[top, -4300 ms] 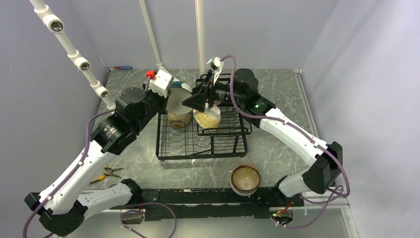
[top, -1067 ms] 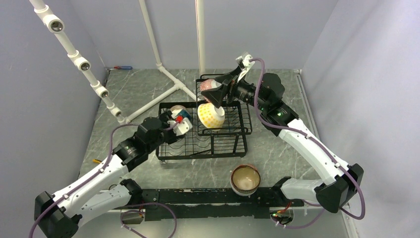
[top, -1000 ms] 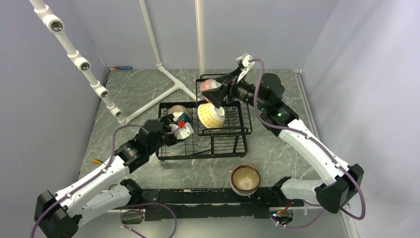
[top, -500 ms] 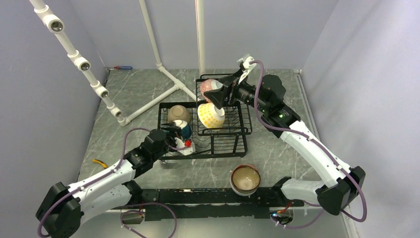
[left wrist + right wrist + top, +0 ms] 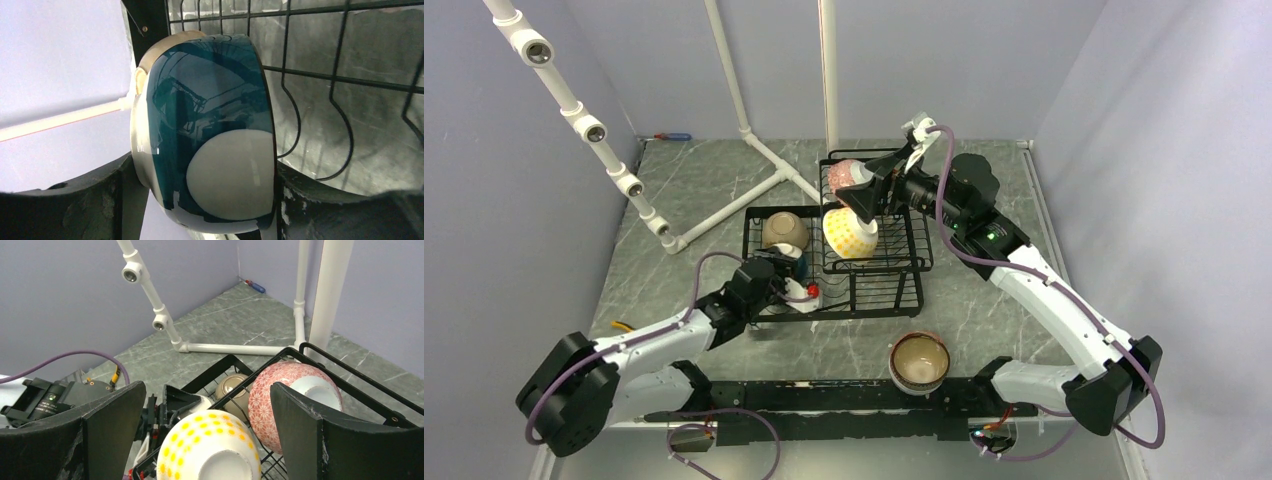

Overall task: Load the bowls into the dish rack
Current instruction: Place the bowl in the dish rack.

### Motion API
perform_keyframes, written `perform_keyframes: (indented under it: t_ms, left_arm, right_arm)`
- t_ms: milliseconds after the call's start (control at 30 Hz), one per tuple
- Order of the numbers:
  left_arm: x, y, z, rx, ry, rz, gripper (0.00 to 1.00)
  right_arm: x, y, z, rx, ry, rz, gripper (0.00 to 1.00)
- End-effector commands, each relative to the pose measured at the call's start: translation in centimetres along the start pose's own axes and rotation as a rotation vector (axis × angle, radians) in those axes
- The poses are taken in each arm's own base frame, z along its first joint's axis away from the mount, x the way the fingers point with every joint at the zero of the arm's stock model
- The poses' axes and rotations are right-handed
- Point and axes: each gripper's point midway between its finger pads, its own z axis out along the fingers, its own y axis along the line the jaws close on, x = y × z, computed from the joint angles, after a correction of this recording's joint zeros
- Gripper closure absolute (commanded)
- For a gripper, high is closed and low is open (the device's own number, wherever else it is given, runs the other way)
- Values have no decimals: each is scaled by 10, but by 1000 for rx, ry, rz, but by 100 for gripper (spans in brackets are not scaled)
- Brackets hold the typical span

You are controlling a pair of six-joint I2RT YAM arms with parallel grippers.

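- Two left fingers [image 5: 75, 205] pinched the teal bowl [image 5: 210, 145] at the rack's [image 5: 894, 298] lower tray.
- Right fingers [image 5: 107, 425] hung spread wide over the yellow-dotted bowl [image 5: 210, 445].

This is a robot lab test cell, not a kitchen. Plain lilac walls [image 5: 1124, 120] box in a small stone-patterned table [image 5: 704, 190]. Two robot arms [image 5: 1044, 300] are bolted to a black rail [image 5: 824, 398] at 6 o'clock and trail purple cables [image 5: 75, 355]. A white pipe frame [image 5: 828, 70] with round fittings stands from 10 to 12 o'clock. A screwdriver [image 5: 671, 136] lies at 11 o'clock. The only household things are a dish rack [image 5: 894, 290] and bowls [image 5: 849, 232] near the centre.
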Motion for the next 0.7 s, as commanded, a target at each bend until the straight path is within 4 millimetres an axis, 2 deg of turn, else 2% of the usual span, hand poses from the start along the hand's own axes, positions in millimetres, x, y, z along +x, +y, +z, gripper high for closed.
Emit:
perform_keyframes:
  t_ms: [0, 200, 400, 667]
  left_arm:
    - [-8, 74, -2, -239, 27, -72, 97]
    - [-1, 79, 5, -249, 75, -117, 97]
    - [4, 69, 12, -198, 115, -128, 97]
    - [4, 62, 7, -175, 103, -134, 97]
  right_arm:
    - [-17, 2, -8, 6, -53, -37, 0]
    - [-15, 2, -7, 3, -50, -36, 0]
    - [-15, 2, -7, 2, -49, -36, 0]
    - [-14, 0, -8, 7, -47, -36, 0]
